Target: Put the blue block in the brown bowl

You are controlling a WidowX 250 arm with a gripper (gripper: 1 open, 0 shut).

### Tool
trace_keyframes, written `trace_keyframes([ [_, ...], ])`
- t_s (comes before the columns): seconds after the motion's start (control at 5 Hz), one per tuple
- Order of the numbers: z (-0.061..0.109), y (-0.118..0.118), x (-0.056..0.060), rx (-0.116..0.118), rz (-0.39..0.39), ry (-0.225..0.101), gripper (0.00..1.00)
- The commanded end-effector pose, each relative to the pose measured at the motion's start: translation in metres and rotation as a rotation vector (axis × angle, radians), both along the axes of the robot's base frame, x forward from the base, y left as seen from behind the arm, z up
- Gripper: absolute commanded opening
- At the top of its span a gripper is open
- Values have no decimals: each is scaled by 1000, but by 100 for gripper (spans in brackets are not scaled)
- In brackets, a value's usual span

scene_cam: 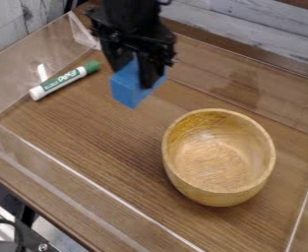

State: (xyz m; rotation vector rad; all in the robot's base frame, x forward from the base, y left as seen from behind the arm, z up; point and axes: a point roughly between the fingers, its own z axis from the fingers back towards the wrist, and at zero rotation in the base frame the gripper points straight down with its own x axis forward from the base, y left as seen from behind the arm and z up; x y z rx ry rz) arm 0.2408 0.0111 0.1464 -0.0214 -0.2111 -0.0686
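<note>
Blue block (130, 89) clamped between the black gripper (139, 71) fingers, lifted clear of the wooden table (91, 167), toward its far edge. Brown bowl (219, 156) sits empty near the right edge, apart from block. Green-and-white marker (63, 81) lies near the left edge.

Your arm reaches in from the top; its gripper (139, 77) points almost straight down, fingers clamped on the blue block (131, 90).
</note>
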Motion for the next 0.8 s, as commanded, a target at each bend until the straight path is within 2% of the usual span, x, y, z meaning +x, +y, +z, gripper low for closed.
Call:
trace_keyframes([
  [0.0, 13, -21, -3, -3, -5, -43, 0],
  [0.4, 12, -68, -11, -9, -7, -54, 0],
  [0.6, 10, -83, -14, -6, -7, -63, 0],
])
